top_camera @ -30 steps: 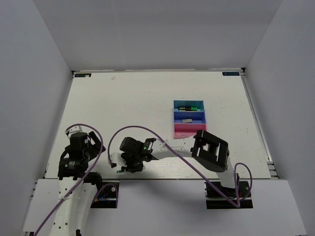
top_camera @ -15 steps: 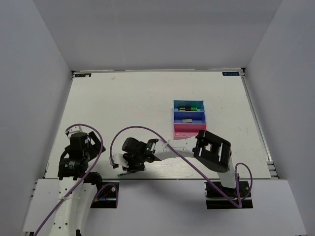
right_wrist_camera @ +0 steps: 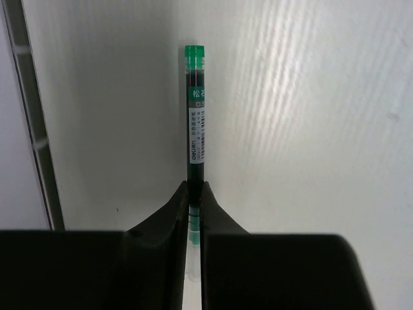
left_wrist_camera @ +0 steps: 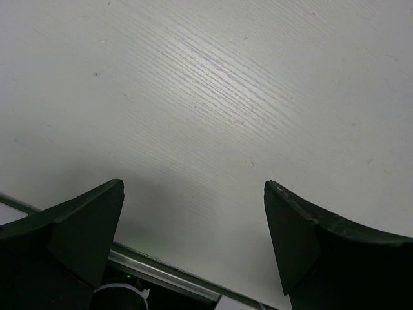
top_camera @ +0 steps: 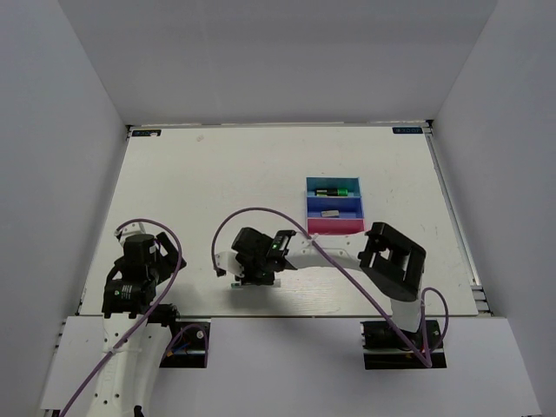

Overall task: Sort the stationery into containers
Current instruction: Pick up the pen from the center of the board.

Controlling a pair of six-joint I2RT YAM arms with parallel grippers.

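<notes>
The thin pen (right_wrist_camera: 195, 129) with the green cap is pinched between the fingers (right_wrist_camera: 169, 210) of the right gripper (right_wrist_camera: 195, 188). They are closed on its lower barrel, so most of its length juts forward past the tips. It sits near the front edge of the tabletop (top_camera: 217, 182), close beside the edge rail (right_wrist_camera: 33, 129), and well apart from the containers — the light blue tray (top_camera: 334, 181), the dark blue tray (top_camera: 334, 201) and the pink tray (top_camera: 334, 228), joined in a row further back and to the right. Whether the pen is lifted clear or resting on the surface is hard to tell from the wrist view. The likeliest trouble, to my eye, is the grip: held so far from its middle, the pen could swivel or slide out on the swing toward the trays, and a long pen let go at an angle might bridge a rim rather than drop inside. A green highlighter (top_camera: 334, 191) lies in the light blue tray and a grey eraser block (top_camera: 329, 212) in the dark blue one. The pink tray lies near the right arm's own elbow, so the arm would have to fold back tightly — and the purple cable (top_camera: 256, 210) arching over it could drag. The left gripper (left_wrist_camera: 193, 187) hangs with its fingers spread apart over the tabletop at the far left, out of the way.
</notes>
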